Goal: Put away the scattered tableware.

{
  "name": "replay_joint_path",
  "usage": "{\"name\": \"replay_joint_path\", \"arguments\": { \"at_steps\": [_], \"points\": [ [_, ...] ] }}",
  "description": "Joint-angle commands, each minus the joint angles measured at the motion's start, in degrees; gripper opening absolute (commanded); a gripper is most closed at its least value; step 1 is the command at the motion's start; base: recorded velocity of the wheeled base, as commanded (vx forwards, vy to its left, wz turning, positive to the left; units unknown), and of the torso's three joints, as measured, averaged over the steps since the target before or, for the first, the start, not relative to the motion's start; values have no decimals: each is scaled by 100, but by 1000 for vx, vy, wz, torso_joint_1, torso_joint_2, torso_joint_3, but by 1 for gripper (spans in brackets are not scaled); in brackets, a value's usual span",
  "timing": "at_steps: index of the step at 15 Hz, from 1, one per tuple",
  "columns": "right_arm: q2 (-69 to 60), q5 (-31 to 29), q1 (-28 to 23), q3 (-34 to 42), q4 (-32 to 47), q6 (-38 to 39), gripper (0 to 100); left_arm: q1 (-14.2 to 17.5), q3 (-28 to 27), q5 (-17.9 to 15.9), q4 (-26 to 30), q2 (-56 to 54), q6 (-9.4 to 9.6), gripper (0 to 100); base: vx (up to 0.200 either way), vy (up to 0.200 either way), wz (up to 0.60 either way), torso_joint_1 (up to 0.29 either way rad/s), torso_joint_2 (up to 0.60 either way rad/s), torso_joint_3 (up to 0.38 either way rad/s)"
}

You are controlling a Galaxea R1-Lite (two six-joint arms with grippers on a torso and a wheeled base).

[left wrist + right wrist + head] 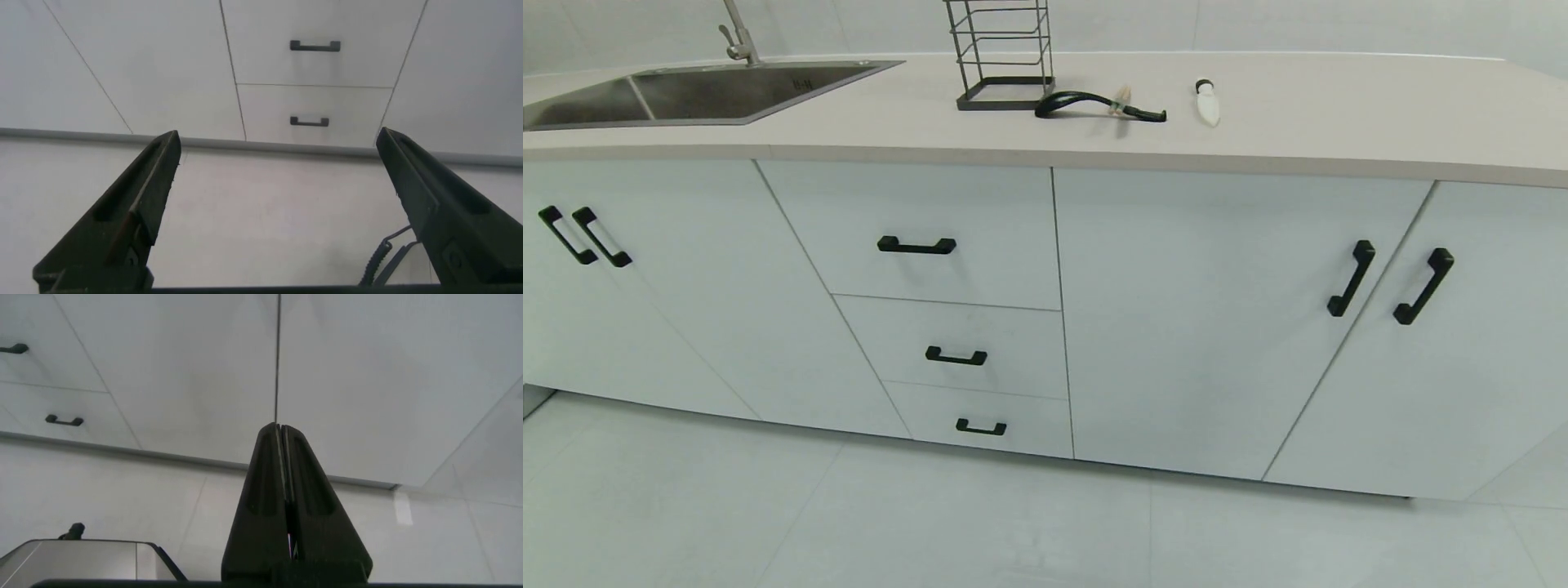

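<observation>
On the pale countertop (1339,114) a black ladle (1094,104) lies on its side just right of a dark wire rack (1003,53). A small light-brown object (1123,98) lies across the ladle's handle. Farther right rests a small white utensil with a black end (1207,101). My left gripper (278,143) hangs low above the floor, facing the drawers, and is open with nothing between its fingers. My right gripper (280,429) is also down by the cabinet fronts, its fingers pressed together and empty.
A steel sink (686,91) with a tap (737,34) is set into the counter at the far left. Below are white cabinet doors and three drawers (947,310) with black handles. Grey tiled floor (931,523) stretches in front of the cabinets.
</observation>
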Motion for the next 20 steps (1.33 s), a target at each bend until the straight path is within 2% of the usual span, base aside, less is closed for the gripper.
{"name": "replay_joint_path", "arguments": {
  "at_steps": [1,8,14,20],
  "points": [
    [9,4,0,1,0,-1,0,2,2,4,-2,0,2,100,0,200,0,7,7,-7],
    [9,4,0,1,-9,-1,0,2,2,4,-2,0,2,100,0,0,0,0,0,0],
    [9,4,0,1,0,-1,0,2,2,4,-2,0,-16,100,200,0,0,0,2,2],
    [9,4,0,1,0,8,0,2,2,4,-2,0,-25,100,0,0,0,0,0,0]
  ]
}}
